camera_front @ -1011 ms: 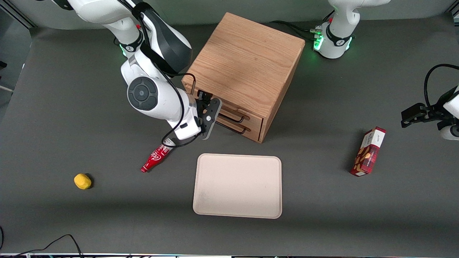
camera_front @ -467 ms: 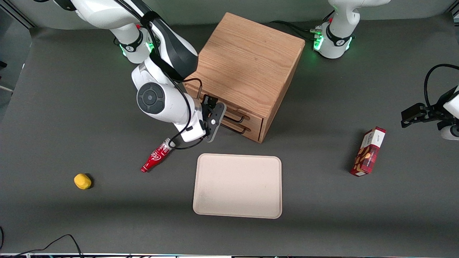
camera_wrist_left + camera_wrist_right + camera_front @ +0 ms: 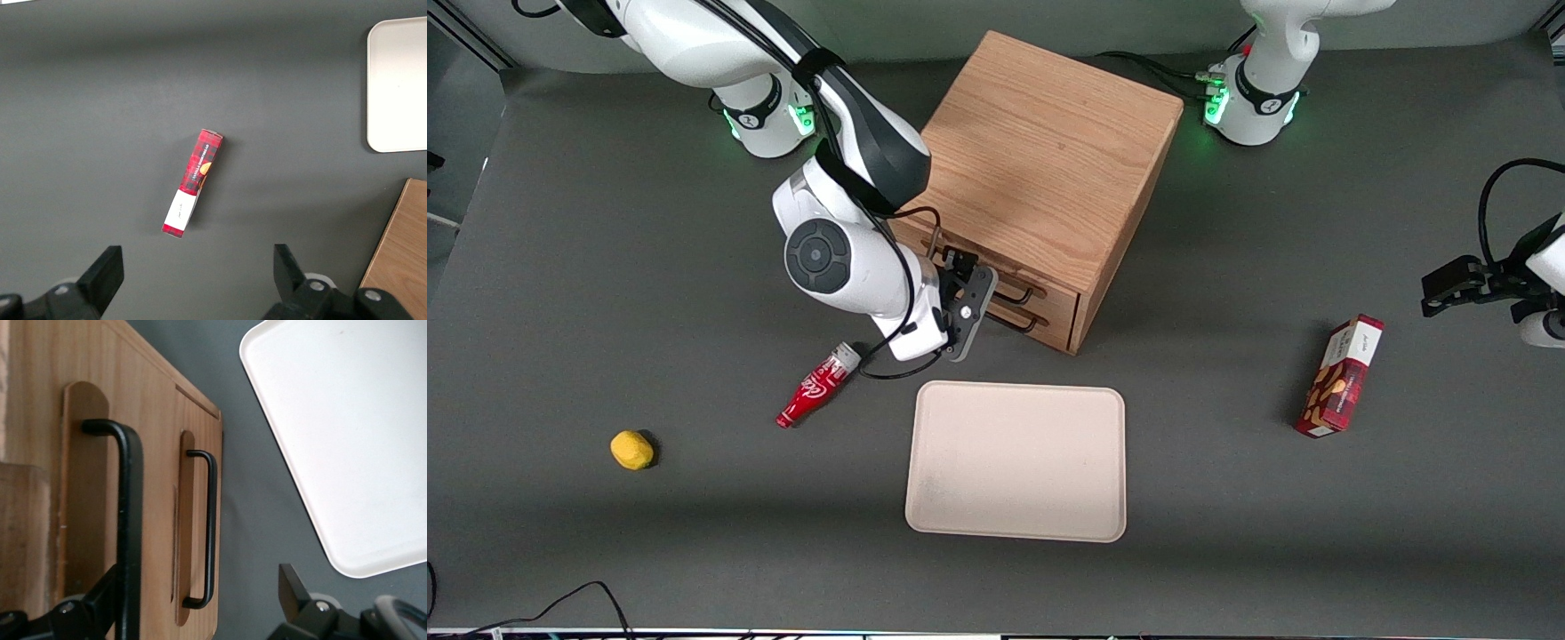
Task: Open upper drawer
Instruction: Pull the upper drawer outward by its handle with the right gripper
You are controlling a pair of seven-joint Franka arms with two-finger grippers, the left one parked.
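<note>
— So what's in the tray (image 3: 1016, 462)?
— Nothing, just sits low center on the dark table (image 3: 605, 267).
— And the gripper (image 3: 971, 307)?
— Fingers spread, at the upper drawer (image 3: 87, 513) handle (image 3: 130, 520), cabinet (image 3: 1040, 169) center-top; drawer looks shut.

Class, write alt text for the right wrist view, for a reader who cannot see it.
Close-up of the oak cabinet front: the tool is open at the upper drawer, one finger against its long black handle. The lower drawer's matching handle and a white tray on the dark table lie nearby.
</note>
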